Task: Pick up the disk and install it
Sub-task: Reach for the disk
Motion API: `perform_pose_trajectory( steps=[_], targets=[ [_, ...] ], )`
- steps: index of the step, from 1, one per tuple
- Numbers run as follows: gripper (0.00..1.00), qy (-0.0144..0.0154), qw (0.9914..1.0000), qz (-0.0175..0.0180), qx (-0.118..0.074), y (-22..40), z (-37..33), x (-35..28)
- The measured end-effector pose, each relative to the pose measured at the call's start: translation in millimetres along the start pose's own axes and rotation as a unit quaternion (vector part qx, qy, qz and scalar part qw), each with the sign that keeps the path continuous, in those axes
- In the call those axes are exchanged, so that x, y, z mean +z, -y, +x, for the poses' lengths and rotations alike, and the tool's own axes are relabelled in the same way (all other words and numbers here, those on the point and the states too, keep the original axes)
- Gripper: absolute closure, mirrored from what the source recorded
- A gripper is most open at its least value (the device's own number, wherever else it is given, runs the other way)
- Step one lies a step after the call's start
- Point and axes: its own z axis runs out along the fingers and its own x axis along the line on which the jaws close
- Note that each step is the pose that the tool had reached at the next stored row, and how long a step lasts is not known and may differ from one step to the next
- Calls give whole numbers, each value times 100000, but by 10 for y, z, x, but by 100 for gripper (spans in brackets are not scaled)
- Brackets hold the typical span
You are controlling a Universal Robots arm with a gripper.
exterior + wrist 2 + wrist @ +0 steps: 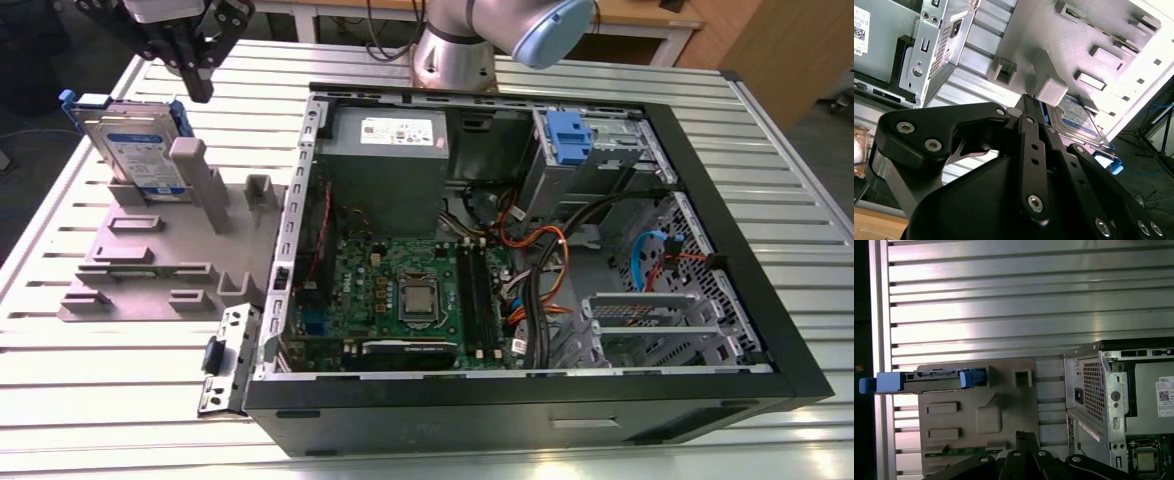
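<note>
The disk (pixel 134 145) is a silver drive with a white-and-blue label in a blue carrier frame. It stands on edge in a slot of the grey holder block (pixel 147 250), at the exterior view's left. My gripper (pixel 200 90) hangs just above and behind the disk's upper corner, shut with nothing between its fingers, not touching the disk. In the first wrist view the disk (pixel 929 380) appears edge-on, beyond the gripper (pixel 1023 436). In the second wrist view the gripper (pixel 1029 99) points at the holder beside the disk (pixel 1074 117).
An open black computer case (pixel 747 250) lies on the slatted metal table (pixel 400 70), right of the holder. Inside are a grey power supply (pixel 387 130), a motherboard (pixel 400 290), cables and a drive bay holding a blue carrier (pixel 567 135). The arm's base (pixel 461 50) stands behind the case.
</note>
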Motion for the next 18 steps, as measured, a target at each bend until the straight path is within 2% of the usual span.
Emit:
perform_pose_trajectory(
  steps=[11,15,18],
  targets=[
    [89,-43,100000,4,4,2,31,8],
    [89,-39,100000,-3,4,-9,83,17],
    [89,-94,100000,4,-5,-36,187,30]
  ],
)
